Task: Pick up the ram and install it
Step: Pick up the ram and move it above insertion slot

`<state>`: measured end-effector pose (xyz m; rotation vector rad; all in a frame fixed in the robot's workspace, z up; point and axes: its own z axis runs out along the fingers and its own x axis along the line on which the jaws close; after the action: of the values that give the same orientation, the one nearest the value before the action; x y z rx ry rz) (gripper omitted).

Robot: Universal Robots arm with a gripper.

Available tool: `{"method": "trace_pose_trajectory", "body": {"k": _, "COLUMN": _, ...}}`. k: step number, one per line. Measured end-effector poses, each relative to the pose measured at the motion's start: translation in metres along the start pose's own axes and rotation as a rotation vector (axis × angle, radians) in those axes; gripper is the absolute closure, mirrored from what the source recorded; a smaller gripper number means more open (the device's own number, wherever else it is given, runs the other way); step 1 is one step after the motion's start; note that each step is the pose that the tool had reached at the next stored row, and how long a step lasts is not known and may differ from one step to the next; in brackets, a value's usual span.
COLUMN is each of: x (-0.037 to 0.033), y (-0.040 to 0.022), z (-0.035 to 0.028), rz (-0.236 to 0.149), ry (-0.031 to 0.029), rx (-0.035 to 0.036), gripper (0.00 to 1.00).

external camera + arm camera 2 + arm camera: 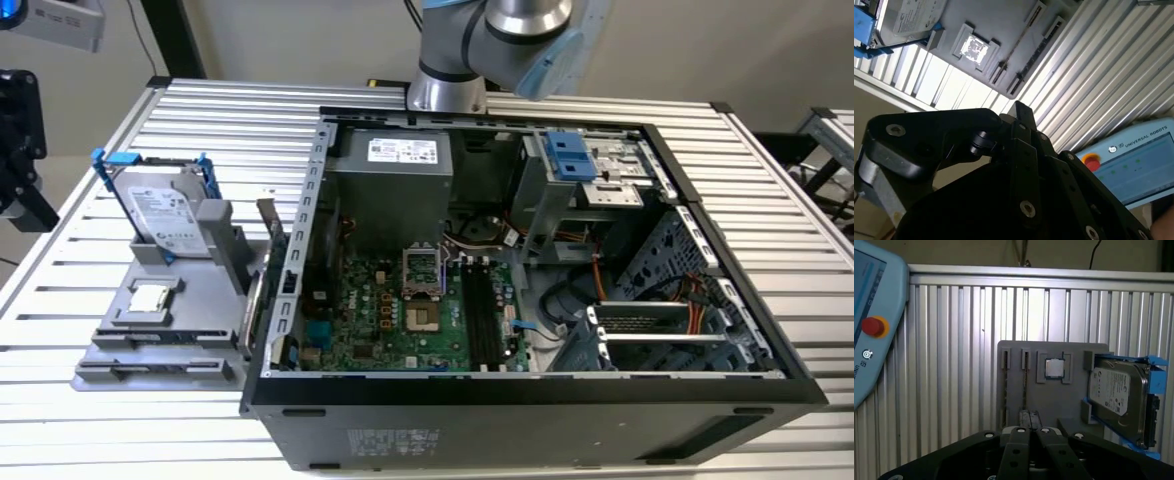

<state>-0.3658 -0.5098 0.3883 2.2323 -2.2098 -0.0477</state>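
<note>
**A:** Now, entry one: the end effector?

**B:** End effector (1030,430): fingers drawn together, nothing between them. It is held clear of the grey fixture (1066,397) and touches nothing.

**A:** Entry two: the ram?

**B:** Ram (1026,385): a thin stick seen edge-on, seated in a fixture slot just beside the square chip (1054,368). The hard drive (1116,392) in its blue frame stands beyond the chip. The fixture lies on the slatted surface (954,365), at the exterior view's left of the open computer case (534,395).

**A:** Destination?

**B:** Black memory slots (483,315) on the motherboard (380,320) inside the case, well apart from the ram.

**A:** Step in hand?

**B:** By my judgement, the approach to the pick. Nothing is lifted or installed yet. The grasp would call for parted fingers set squarely across the stick's thin faces.

**A:** Labels and print?

**B:** White labels on the hard drive and on the power supply (394,170). Lettering and a red button (872,326) on the pendant (879,290). Entered as present, not transcribed.
</note>
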Motion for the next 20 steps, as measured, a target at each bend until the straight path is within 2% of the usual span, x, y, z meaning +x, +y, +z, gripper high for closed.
{"method": "trace_pose_trajectory", "body": {"k": 1, "x": 0.0000, "y": 0.0000, "z": 0.0000, "rz": 0.000, "ry": 0.0000, "rx": 0.0000, "gripper": 1.00}}
{"method": "trace_pose_trajectory", "body": {"k": 2, "x": 0.0000, "y": 0.0000, "z": 0.0000, "rz": 0.001, "ry": 0.0000, "rx": 0.0000, "gripper": 0.00}}
{"method": "trace_pose_trajectory", "body": {"k": 17, "x": 0.0000, "y": 0.0000, "z": 0.0010, "rz": 0.006, "ry": -0.0004, "rx": 0.0004, "gripper": 0.00}}
{"method": "trace_pose_trajectory", "body": {"k": 19, "x": 0.0001, "y": -0.0001, "z": 0.0021, "rz": 0.006, "ry": -0.0031, "rx": 0.0001, "gripper": 0.00}}
{"method": "trace_pose_trajectory", "body": {"k": 20, "x": 0.0002, "y": -0.0001, "z": 0.0025, "rz": 0.005, "ry": -0.0077, "rx": -0.0001, "gripper": 0.00}}
